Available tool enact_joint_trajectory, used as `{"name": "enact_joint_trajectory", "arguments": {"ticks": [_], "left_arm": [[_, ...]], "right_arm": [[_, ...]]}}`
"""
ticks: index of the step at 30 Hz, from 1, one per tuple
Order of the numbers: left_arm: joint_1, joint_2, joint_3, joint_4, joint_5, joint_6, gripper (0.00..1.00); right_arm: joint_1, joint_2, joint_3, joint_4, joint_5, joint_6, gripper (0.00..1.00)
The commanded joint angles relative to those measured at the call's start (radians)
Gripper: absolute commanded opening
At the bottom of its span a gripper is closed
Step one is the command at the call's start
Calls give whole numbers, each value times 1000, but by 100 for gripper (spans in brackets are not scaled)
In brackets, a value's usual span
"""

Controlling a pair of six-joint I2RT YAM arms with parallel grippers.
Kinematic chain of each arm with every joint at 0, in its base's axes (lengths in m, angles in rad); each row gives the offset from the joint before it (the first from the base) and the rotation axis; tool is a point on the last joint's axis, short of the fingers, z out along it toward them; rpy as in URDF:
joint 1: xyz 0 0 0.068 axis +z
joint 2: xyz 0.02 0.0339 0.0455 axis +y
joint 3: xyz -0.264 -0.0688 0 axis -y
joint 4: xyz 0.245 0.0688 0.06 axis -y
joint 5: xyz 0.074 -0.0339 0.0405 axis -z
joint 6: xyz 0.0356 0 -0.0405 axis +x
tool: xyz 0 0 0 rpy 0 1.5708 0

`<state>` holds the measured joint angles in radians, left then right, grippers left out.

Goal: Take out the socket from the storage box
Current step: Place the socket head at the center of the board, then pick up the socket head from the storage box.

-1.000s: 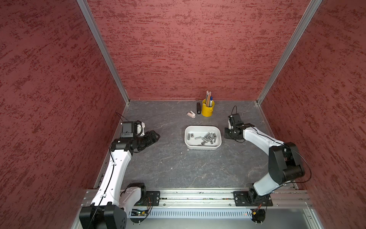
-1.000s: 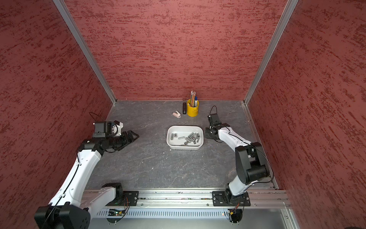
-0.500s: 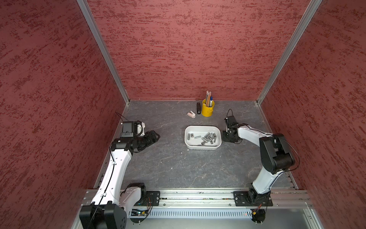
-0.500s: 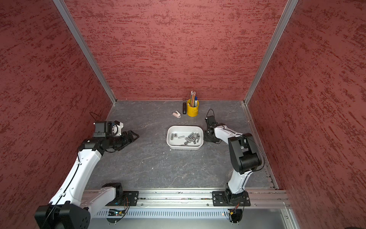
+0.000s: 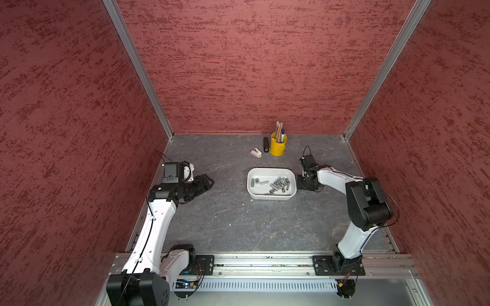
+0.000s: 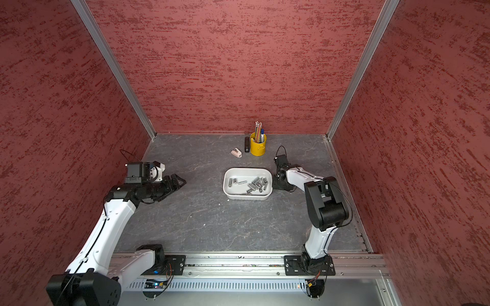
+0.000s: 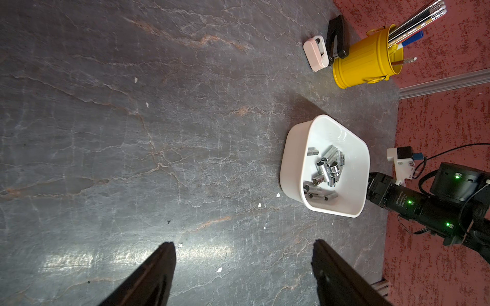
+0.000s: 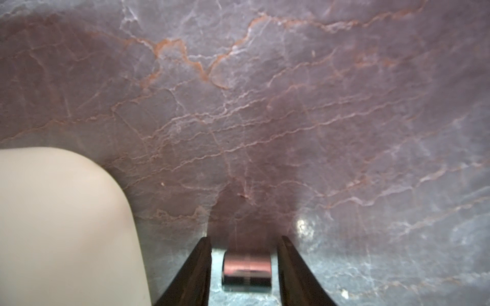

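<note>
right gripper [image 8: 244, 238] has let go of the socket [image 8: 247, 269]; left gripper [image 7: 244, 242] stays spread wide.

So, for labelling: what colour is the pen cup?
Pen cup: yellow, clearest in left wrist view.

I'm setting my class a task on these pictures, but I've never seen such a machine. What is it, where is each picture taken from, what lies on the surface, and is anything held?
It is a robot: two white arms on a rail, each ending in a two-fingered claw. Two pictures look down on everything from above; two come from cameras on the wrists. On the grey table: a white storage box with loose metal sockets, a yellow pen cup, a small pink item and a black one. The left claw is open and empty, away from the box. The right claw is beside the box; its wrist view shows one socket on the table between open fingers, a gap each side. Nothing is held.
</note>
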<state>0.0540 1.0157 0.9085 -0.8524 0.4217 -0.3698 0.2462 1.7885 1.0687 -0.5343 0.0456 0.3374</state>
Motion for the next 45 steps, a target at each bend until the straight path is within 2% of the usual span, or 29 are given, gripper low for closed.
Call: {"name": "enact_joint_trajectory", "arguments": {"ticks": [1,11,16,21,26,31,36,41,45], "left_arm": [[-4,3,-11,9,2,0,84],[-9,6,-10,11,2,0,83],[-49,13,4,10,-16,2,82],[-184,36,35,2,-134,-15,81],[-346,94,73,31,-197,-53,79],[-523,245,163,71,-237,-87,73],[-685,487,359,40,-323,-94,71],[-750,717,541,3,-360,-98,64],[-763,918,737,-102,-448,-142,52]], "right_arm": [[4,4,30,-9,9,6,45],[5,-118,25,-29,62,16,56],[2,-257,-55,85,130,-19,59],[1,-435,-224,338,262,-67,64],[-4,-540,-403,629,300,-158,68],[-9,-586,-488,739,361,-176,69],[-11,-582,-486,740,385,-175,69],[-13,-561,-463,713,387,-169,70],[-13,-571,-470,716,383,-169,70]]}}
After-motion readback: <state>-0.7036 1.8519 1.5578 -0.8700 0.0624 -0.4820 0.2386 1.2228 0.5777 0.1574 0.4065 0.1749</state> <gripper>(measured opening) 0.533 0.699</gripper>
